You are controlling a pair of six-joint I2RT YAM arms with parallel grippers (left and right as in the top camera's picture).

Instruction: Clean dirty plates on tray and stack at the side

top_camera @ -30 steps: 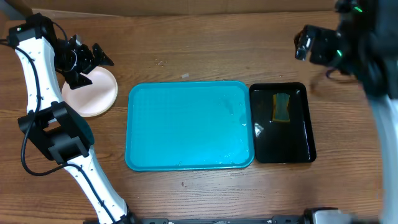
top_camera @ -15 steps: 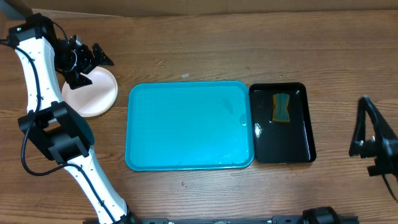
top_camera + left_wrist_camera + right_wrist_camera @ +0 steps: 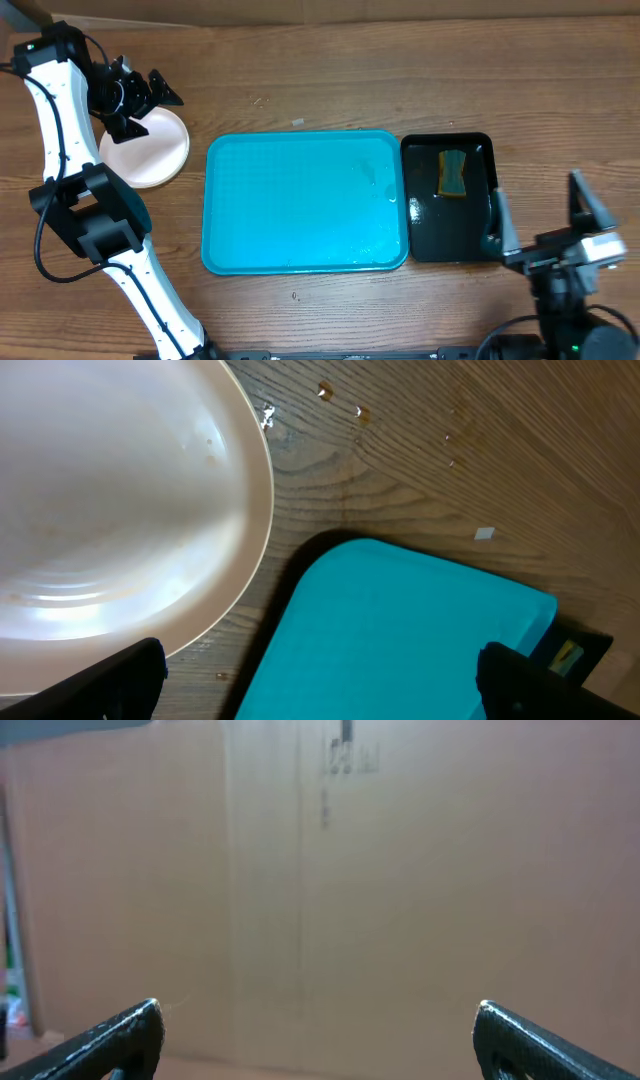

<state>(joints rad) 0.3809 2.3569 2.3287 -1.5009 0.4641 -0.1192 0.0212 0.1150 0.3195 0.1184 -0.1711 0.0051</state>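
Turquoise tray is bare of plates, only a few wet patches toward its right end. The plates sit in a pile on the wooden table, just left of the tray and not touching it. The top plate is cream-white and looks wiped in the left wrist view. I can't count how many lie under it.

Left gripper hovers over the far rim of the pile, jaws spread wide with nothing between them. Right gripper is near the front-right table edge, just beside the small black tray, also spread wide and empty. Its camera shows only a cardboard wall, so it's pointing away from the work. The yellow-green sponge lies inside the black tray.

I'd judge the cleaning and stacking done, with only clearing the arms left. To do that well:
- Raise the left arm straight up before swinging it, because a finger catching the top rim would slide the pile.
- Leave the left jaws wide and don't pinch.
- Bring the right arm away from the black tray's corner so it doesn't knock it.
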